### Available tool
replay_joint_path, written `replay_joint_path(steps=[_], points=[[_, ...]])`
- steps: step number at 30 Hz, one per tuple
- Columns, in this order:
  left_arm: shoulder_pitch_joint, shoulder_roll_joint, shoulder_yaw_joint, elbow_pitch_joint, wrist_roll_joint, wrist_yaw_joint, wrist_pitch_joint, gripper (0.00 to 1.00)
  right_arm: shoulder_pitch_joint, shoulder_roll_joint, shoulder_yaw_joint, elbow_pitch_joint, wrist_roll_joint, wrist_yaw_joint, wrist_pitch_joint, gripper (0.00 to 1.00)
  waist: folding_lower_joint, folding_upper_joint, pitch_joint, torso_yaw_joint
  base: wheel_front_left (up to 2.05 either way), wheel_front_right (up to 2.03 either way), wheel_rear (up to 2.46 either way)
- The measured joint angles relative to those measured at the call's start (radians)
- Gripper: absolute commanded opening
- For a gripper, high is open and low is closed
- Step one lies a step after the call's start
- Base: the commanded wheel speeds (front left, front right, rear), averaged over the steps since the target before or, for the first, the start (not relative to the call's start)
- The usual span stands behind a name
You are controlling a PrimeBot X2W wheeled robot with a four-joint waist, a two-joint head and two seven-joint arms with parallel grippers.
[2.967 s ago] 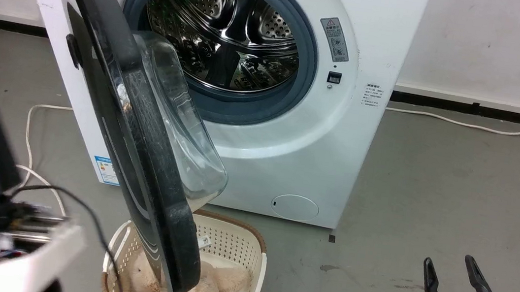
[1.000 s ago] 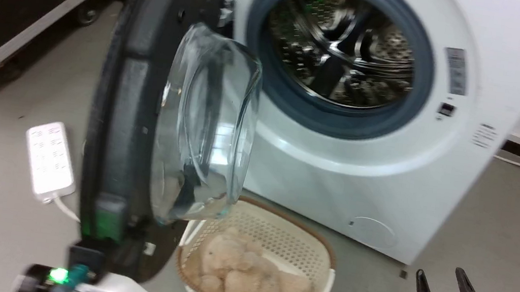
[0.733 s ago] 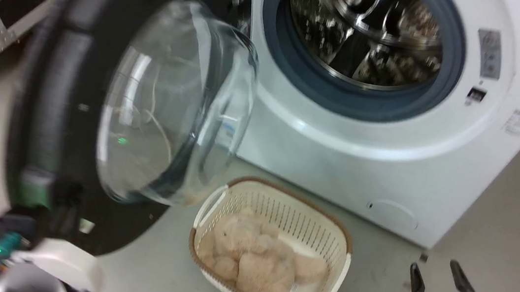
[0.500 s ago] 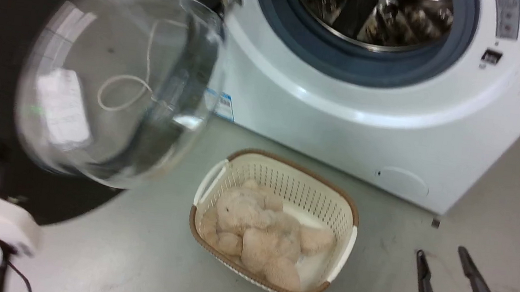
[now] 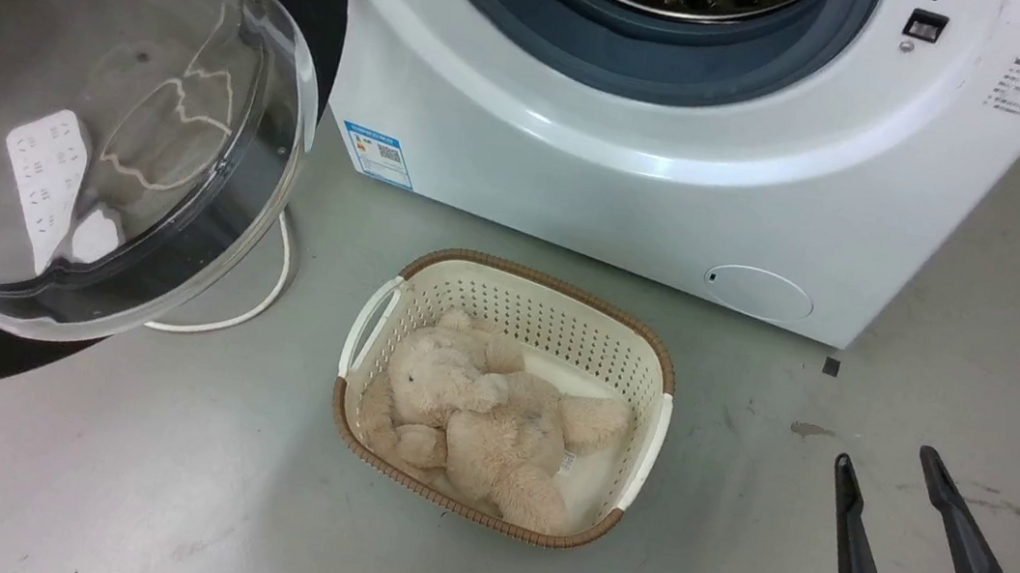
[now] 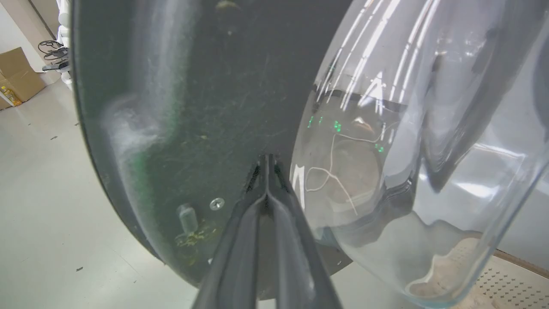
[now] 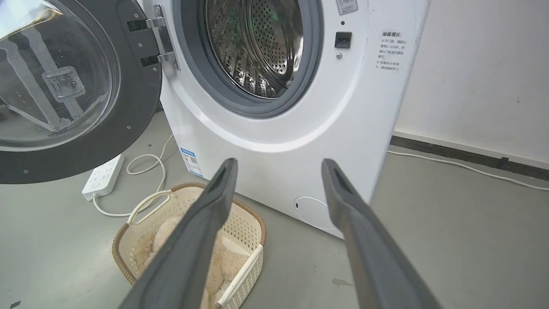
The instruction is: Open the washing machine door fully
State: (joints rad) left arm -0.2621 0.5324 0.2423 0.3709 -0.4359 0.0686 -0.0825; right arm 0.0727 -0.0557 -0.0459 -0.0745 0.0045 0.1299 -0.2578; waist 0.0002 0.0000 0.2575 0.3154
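The washing machine door (image 5: 113, 33), a black rim around a bulging clear glass bowl, stands swung far out to the left of the white machine (image 5: 631, 175). In the right wrist view the door (image 7: 128, 120) hangs on its hinge, well away from the grey-gasketed drum opening (image 7: 253, 47). My left gripper (image 6: 266, 161) is shut, and its tips rest against the door's black inner face (image 6: 193, 86) beside the glass. My right gripper (image 5: 885, 459) stands open and empty over the floor at the lower right, its fingers wide apart (image 7: 279, 162).
A cream basket (image 5: 665, 384) holding a beige plush bear (image 5: 475, 409) sits on the floor before the machine. A white power strip (image 7: 103, 178) and its cable (image 5: 272, 286) lie under the door. A small round service flap (image 5: 757, 293) is low on the machine.
The door has swung from about half open to wide open at the left. The head camera has turned and tilted down meanwhile. The right gripper stays open.
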Motion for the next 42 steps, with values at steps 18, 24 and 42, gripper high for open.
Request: replay_joint_path(steps=[18,24,42], points=[[0.124,-0.165,-0.133,-0.362,0.083,-0.018,-0.173,0.0,0.004,0.003,-0.047,-0.018,0.003,0.0,0.0,1.0,-0.0004,0.0,-0.22,-0.109,0.0,0.0,0.0],[0.226,-0.24,-0.23,-0.447,0.143,0.017,-0.172,0.0,0.019,0.003,-0.048,-0.033,0.002,0.0,-0.001,1.0,-0.0004,0.0,-0.27,-0.189,0.0,0.0,0.0],[0.391,-0.371,-0.416,-0.352,0.208,0.025,-0.174,1.0,0.067,0.003,-0.03,-0.019,0.04,0.0,-0.001,1.0,-0.0002,0.0,-0.31,-0.251,0.0,0.0,0.0]])
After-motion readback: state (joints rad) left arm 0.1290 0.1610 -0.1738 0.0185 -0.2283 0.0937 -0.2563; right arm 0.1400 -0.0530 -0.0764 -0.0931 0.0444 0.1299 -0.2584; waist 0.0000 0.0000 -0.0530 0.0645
